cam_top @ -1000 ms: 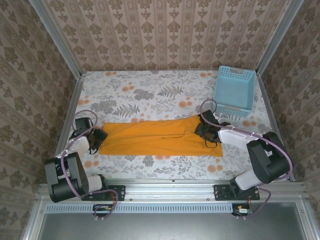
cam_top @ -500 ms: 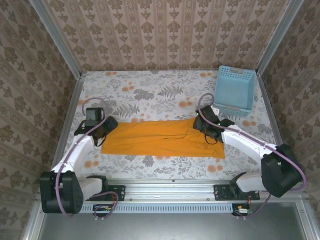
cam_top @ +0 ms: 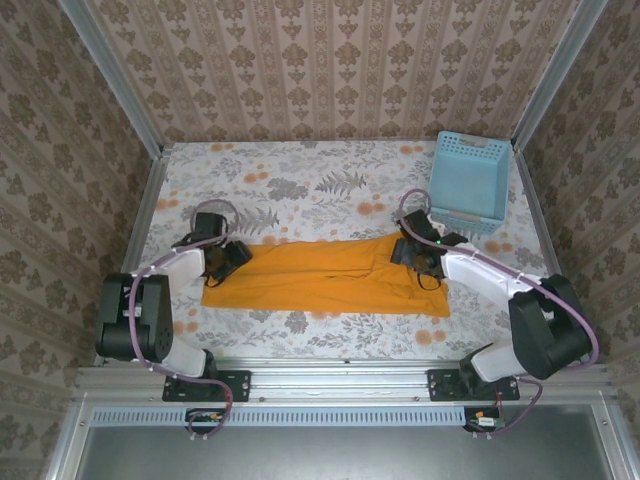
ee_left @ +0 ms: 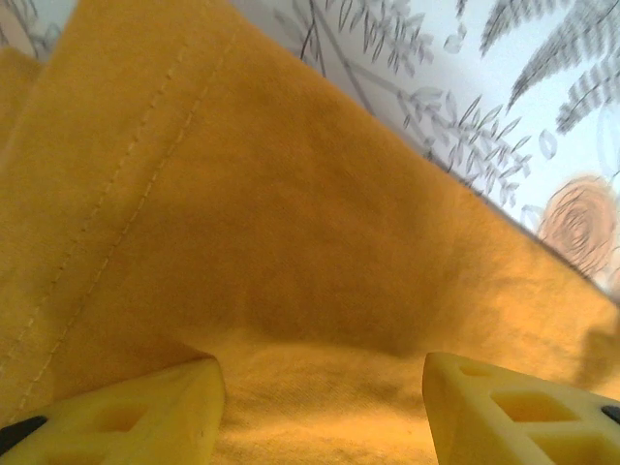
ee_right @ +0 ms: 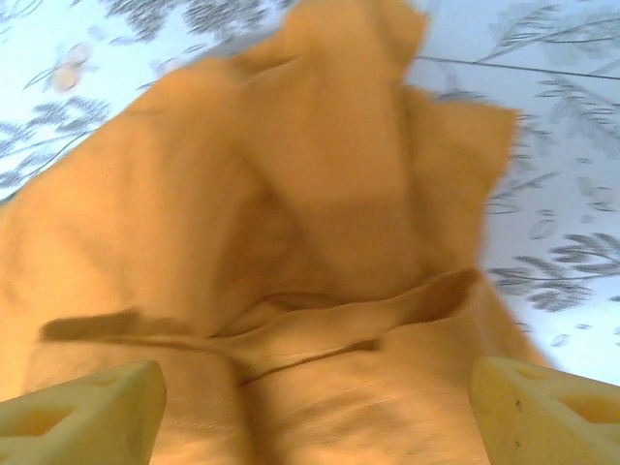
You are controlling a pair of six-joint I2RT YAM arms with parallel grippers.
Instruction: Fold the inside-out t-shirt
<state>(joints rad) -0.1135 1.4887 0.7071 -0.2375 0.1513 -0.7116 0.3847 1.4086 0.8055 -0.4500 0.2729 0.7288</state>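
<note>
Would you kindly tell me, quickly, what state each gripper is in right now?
Left gripper: open above the plain orange-yellow cloth t-shirt, holding nothing.
Right gripper: open wide above the same t-shirt, holding nothing.

Table: (cam_top: 330, 185) pale floral cover with grey fern leaves and orange blossoms, walled in on three sides.
T-shirt: (cam_top: 320, 275) orange-yellow, lying flat on the table as a long band running left to right across the nearer half.
T-shirt, left end: (ee_left: 291, 242) smooth, with a stitched seam showing.
T-shirt, right end: (ee_right: 320, 223) rumpled into loose folds.
Basket: (cam_top: 468, 182) light blue lattice, at the far right corner, near the t-shirt's right end but apart from it.
</note>
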